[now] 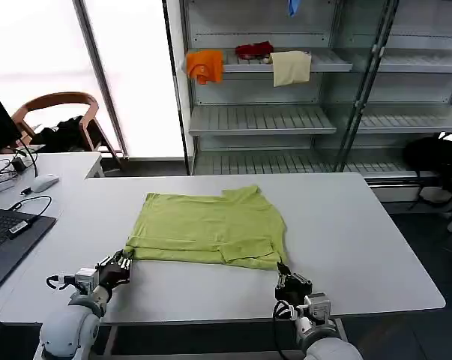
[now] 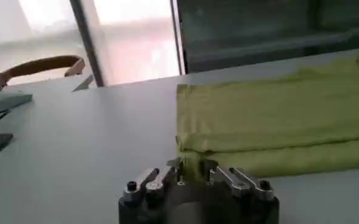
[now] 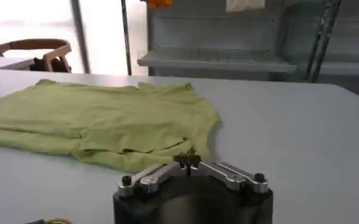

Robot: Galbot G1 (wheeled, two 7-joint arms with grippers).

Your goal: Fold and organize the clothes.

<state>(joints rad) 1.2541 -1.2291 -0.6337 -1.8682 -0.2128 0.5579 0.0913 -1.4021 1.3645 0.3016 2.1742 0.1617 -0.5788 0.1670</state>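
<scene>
Lying flat near the middle of the white worktop, the lime T-shirt is partly folded, its near edge doubled over into a band along the front, ribbed neck toward the right side, one sleeve folded in at the near right corner. Left pincer sits low on the worktop at the shirt's near left corner, fingertips right at the fabric edge; in the left wrist view the left pincer has its tips drawn together against the corner of the folded hem, looks clenched on the cloth there. Right pincer is at the near right corner, right at the shirt's edge; in the right wrist view the right pincer has its fingertips pressed together, clenched, touching the shirt's edge, and whether any cloth is caught between them cannot be told. T-shirt in that view spreads away from the tips, wrinkled, front hem turned under. Left of the worktop stands a second desk with a laptop, a mouse and cables. Behind it a wooden chair with dark stuff on the seat. Back wall has metal shelves; an orange cloth, a red item and a cream cloth hang off the upper one. A black bag sits on the floor at right.
</scene>
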